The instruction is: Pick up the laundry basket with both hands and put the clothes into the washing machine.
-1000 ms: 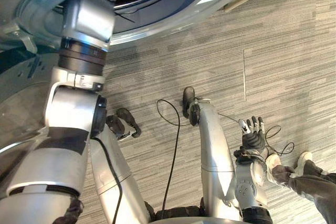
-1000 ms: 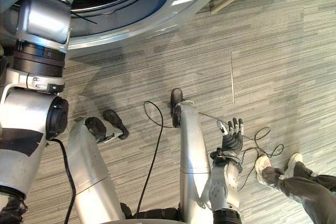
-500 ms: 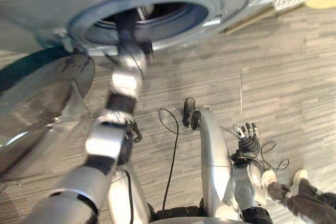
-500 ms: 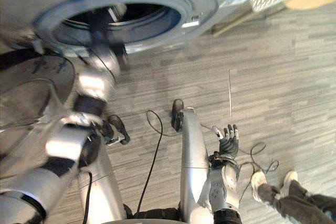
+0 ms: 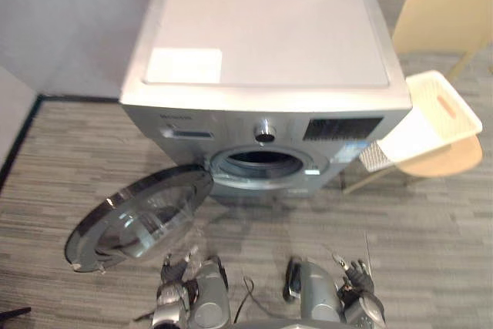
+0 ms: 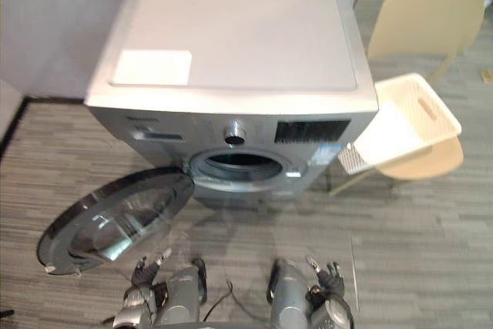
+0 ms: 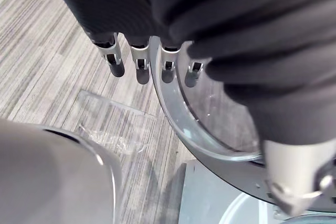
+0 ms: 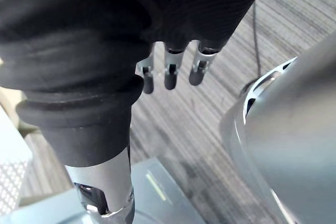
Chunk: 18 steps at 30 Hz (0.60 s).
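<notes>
Left eye view shows laundry basket (image 5: 412, 132) resting on chair (image 5: 439, 25)

Laundry corner in an office-like room, striped grey carpet (image 5: 431, 225), front-loading washing machine (image 5: 266, 75), beige chair (image 5: 443, 28)

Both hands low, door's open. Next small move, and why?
Probably turn left toward the open washer door, away from the laundry basket, which sits tilted on the chair beside the washing machine. The left hand and right hand hang low, fingers straight, holding nothing, and the door is already open.
</notes>
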Motion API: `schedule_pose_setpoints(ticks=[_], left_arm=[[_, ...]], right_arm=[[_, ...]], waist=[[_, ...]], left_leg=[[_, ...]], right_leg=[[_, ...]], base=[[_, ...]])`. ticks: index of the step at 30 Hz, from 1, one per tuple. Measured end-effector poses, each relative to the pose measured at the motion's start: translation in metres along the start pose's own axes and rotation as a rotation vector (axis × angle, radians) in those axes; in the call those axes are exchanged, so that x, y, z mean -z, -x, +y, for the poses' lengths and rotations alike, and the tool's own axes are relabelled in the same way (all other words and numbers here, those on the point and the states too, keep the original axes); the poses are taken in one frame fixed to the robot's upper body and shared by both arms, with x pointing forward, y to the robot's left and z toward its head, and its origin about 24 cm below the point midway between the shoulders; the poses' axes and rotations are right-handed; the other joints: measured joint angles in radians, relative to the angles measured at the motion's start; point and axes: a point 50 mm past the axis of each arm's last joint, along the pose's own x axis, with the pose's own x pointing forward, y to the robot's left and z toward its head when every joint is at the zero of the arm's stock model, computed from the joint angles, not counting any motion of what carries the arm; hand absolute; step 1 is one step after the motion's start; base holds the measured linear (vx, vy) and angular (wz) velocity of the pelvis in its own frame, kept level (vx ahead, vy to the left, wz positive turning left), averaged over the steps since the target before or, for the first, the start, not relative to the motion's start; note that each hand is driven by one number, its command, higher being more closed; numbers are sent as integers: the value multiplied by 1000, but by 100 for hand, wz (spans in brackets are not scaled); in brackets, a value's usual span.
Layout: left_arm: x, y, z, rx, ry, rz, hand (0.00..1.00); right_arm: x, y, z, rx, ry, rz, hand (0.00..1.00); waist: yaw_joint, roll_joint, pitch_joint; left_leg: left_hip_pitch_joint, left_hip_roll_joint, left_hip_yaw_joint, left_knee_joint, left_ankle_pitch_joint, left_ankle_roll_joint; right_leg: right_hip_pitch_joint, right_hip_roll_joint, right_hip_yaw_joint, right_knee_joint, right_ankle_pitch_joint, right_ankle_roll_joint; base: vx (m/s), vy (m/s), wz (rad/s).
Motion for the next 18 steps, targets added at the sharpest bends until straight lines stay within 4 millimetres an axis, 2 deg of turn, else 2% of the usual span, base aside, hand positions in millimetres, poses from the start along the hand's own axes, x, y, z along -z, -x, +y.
schedule_pose_setpoints(ticks=[2, 4, 6, 7, 8, 9, 10, 11, 12, 13, 14, 15, 16, 17, 18], left_arm=[[14, 6, -7, 58, 49, 32, 0], [15, 9, -14, 81, 100, 33, 0], [15, 9, -14, 92, 132, 31, 0], [16, 8, -11, 85, 149, 37, 0], [15, 7, -11, 83, 161, 38, 0], [24, 8, -6, 65, 179, 72, 0], [32, 10, -2, 44, 209, 103, 0], [37, 11, 0, 39, 216, 120, 0], [43, 12, 0, 36, 219, 145, 0], [46, 13, 0, 38, 216, 157, 0], [51, 14, -2, 41, 213, 183, 0], [53, 15, -1, 39, 207, 188, 0], [55, 14, 6, 24, 195, 189, 0], [53, 11, 14, 10, 180, 185, 0], [53, 11, 14, 11, 177, 192, 0]], right_arm=[[10, -1, -14, 31, 60, 56, 0], [12, -1, -20, 48, 84, 78, 0], [9, -6, -19, 39, 97, 93, 0], [7, -9, -10, 17, 99, 97, 0], [4, -11, -6, 5, 101, 95, 0], [-4, -16, 0, -11, 117, 79, 0], [-11, -18, 1, -16, 134, 65, 0], [-13, -19, 1, -19, 141, 58, 0], [-20, -21, 0, -18, 149, 41, 0], [-23, -22, 0, -19, 152, 33, 0], [-28, -23, -5, -6, 159, 27, 0], [-24, -23, -5, -5, 157, 43, 0], [-19, -22, 0, -23, 166, 65, 0], [-18, -22, 4, -35, 157, 65, 0], [-18, -22, 5, -34, 145, 63, 0]], waist=[[3, 28, -60], [2, 44, -82], [4, 47, -85], [20, 44, -90], [32, 42, -89], [50, 39, -87], [54, 48, -93], [52, 56, -100], [48, 69, -111], [48, 78, -117], [43, 90, -131], [41, 84, -142], [34, 53, -161], [15, 28, -173], [10, 37, -171]], left_leg=[[69, -36, -70, -166, 98, 0], [77, -53, -118, -228, 175, 6], [61, -63, -125, -249, 245, 5], [52, -61, -108, -250, 261, -4], [31, -53, -74, -161, 212, 3], [2, -27, -30, 51, 116, 24], [2, 12, -26, 231, 63, 26], [9, 32, -26, 291, 54, 25], [33, 79, -27, 367, 56, 24], [50, 107, -27, 382, 63, 26], [72, 125, -8, 330, 56, -5], [87, 86, 20, 267, 55, -3], [103, 49, 5, 169, 54, -4], [124, 22, -29, 69, 33, -31], [124, 25, -39, 52, 4, -41]], right_leg=[[116, -10, -102, -112, 25, 10], [187, -21, -211, -172, 40, 14], [241, -21, -309, -214, 56, -2], [260, -15, -357, -259, 81, -24], [264, -17, -362, -264, 86, -25], [277, -25, -372, -253, 93, -33], [292, -32, -379, -240, 98, -35], [294, -34, -382, -239, 101, -31], [304, -42, -382, -239, 110, -16], [305, -44, -381, -239, 117, -5], [306, -58, -378, -246, 145, 14], [290, -61, -373, -276, 154, 21], [267, -50, -342, -316, 164, 24], [277, -38, -334, -379, 212, 13], [276, -38, -350, -384, 232, 18]], base=[[139, -41, 123], [88, -10, 169], [-33, -23, 144], [-78, -20, 64], [-91, 10, 41], [-98, 61, 4], [-94, 95, 1], [-130, 166, 2], [-90, 176, 5], [-89, 354, 16], [-43, 326, 29], [-84, 330, 41], [-113, 97, 65], [-129, 97, 64], [-130, 188, 60]])
